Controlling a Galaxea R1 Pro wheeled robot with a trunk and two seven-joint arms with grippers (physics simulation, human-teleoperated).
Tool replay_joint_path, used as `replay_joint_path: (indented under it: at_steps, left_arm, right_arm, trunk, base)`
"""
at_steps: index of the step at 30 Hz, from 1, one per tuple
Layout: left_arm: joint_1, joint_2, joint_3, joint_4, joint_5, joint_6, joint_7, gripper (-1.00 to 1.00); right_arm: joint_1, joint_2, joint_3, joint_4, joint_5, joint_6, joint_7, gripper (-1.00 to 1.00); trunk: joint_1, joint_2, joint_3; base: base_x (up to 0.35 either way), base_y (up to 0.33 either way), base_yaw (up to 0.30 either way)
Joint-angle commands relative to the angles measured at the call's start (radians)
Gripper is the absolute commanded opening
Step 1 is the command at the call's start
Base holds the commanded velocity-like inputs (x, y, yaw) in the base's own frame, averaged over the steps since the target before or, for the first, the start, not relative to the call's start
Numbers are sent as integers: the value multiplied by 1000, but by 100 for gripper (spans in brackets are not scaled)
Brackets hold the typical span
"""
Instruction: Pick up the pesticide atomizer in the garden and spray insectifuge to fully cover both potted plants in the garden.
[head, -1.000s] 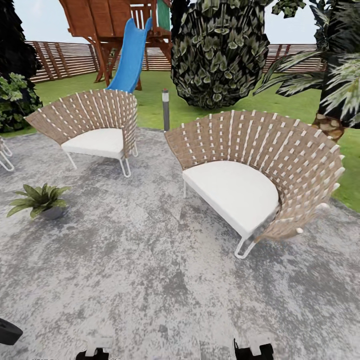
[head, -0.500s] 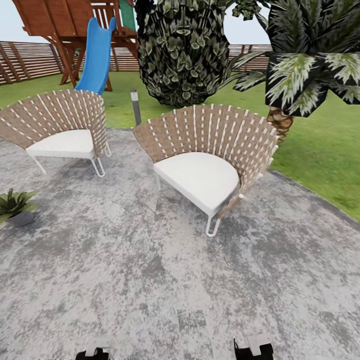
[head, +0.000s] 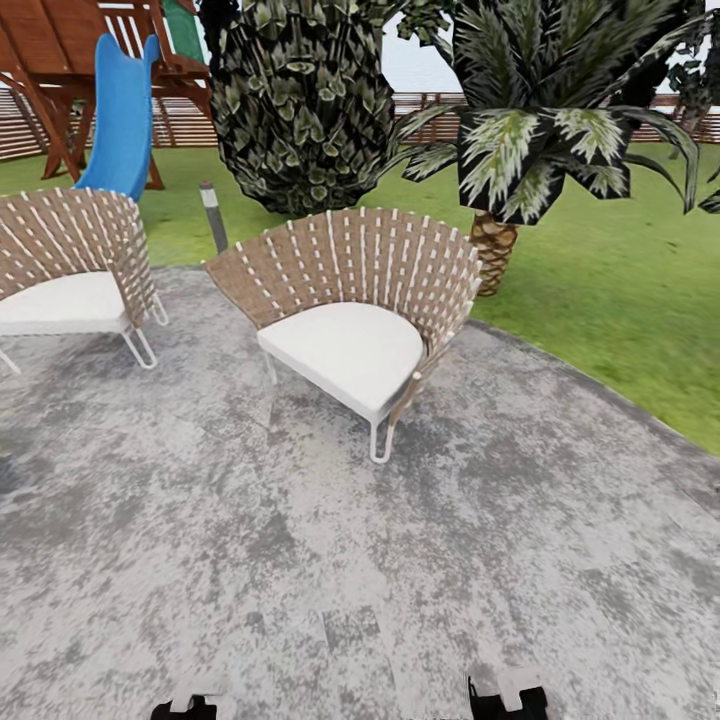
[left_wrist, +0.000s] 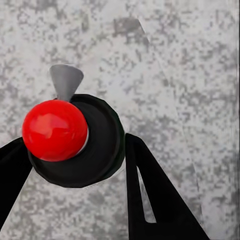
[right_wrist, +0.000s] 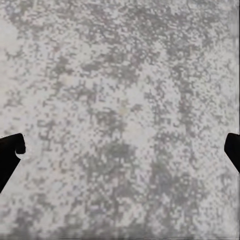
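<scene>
In the left wrist view my left gripper (left_wrist: 75, 144) is shut on the pesticide atomizer (left_wrist: 102, 145). It is seen end-on as a dark round body carrying a red ball (left_wrist: 54, 130) and a small grey cone (left_wrist: 65, 80). One black finger presses each side of it. My right gripper (right_wrist: 124, 147) is open, its two black fingertips far apart over bare mottled grey patio stone (right_wrist: 120, 100). The potted plants are out of view. The garden shows in the head view as green lawn (head: 600, 260) behind the round stone patio (head: 300, 540).
Two woven chairs with white cushions stand on the patio, one ahead (head: 350, 300) and one at the left edge (head: 65, 270). Behind them are a grey bollard lamp (head: 213, 215), a large dark bush (head: 300, 100), a palm (head: 530, 130), a blue slide (head: 120, 110) and the slatted fence (head: 600, 108).
The whole head picture has shifted left, so the camera has turned right. The potted plant at the left has slid out of the picture, and more lawn and palm show at the right.
</scene>
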Motion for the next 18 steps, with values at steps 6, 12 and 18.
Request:
replay_joint_path:
  at_steps: [6, 12, 18]
  left_arm:
    - [0, 1, 10, 0, -6, -2, -5, -100]
    - [0, 1, 10, 0, -6, -2, -5, -100]
    - [0, 1, 11, 0, -5, -2, -4, -100]
  right_arm:
    - [-1, -8, -119, 0, 11, -1, -9, 100]
    - [-1, -8, -122, 0, 11, -1, -9, 100]
    - [-1, -9, -124, -1, 11, -1, -9, 100]
  trunk:
    - [19, -35, -14]
    - [42, -77, -30]
    - [65, -119, -47]
  base:
    - [0, 0, -300]
    - [0, 0, -300]
    - [0, 0, -300]
